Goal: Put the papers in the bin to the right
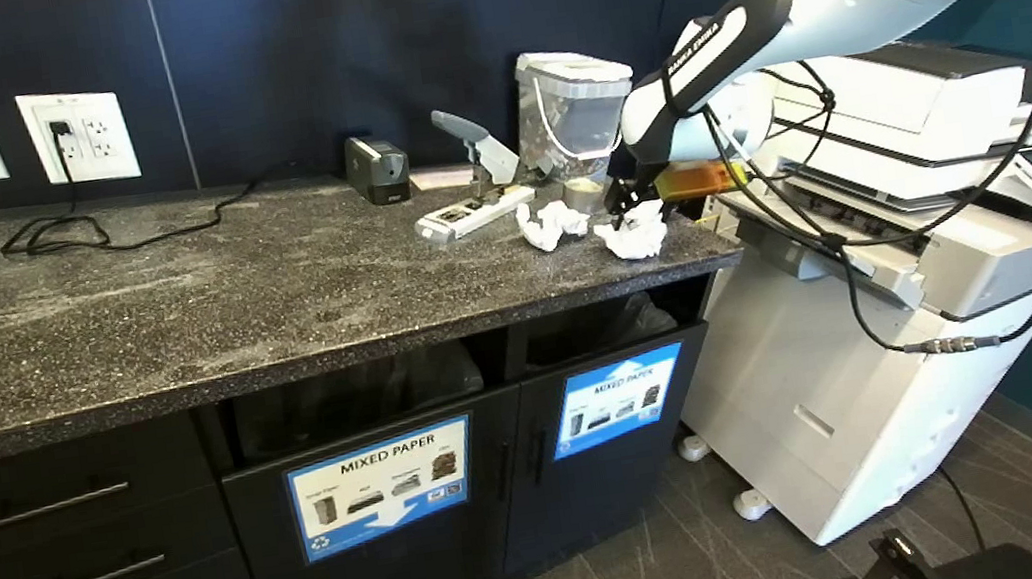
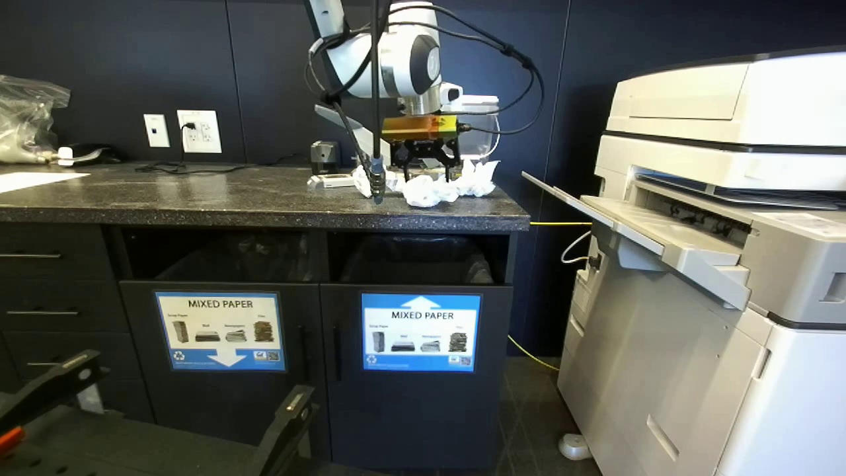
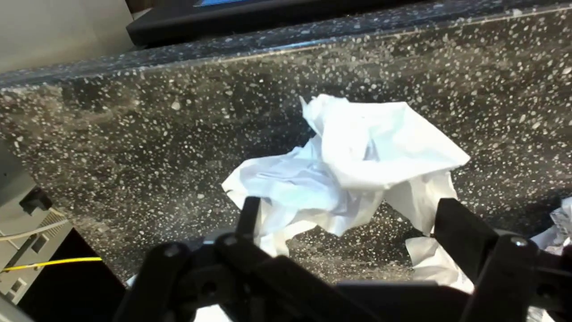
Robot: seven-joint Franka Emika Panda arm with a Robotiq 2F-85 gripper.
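Several crumpled white papers (image 2: 423,192) lie on the right end of the dark speckled counter (image 1: 178,327). In an exterior view one wad (image 1: 635,234) is near the front edge, with another (image 1: 553,225) to its left. My gripper (image 2: 427,177) points down, low over the papers. In the wrist view the gripper (image 3: 348,215) is open, its fingers at either side of the near part of a large wad (image 3: 357,152). More paper (image 3: 435,264) shows by the right finger. The right bin (image 2: 416,423) is below the counter, with a blue-topped label and an open slot.
A second bin (image 2: 231,403) stands left of it. A long stapler (image 1: 475,214), a pencil sharpener (image 1: 378,169) and a clear container (image 1: 573,105) stand behind the papers. A large printer (image 2: 667,370) stands right of the counter. Cables (image 1: 843,243) hang from the arm.
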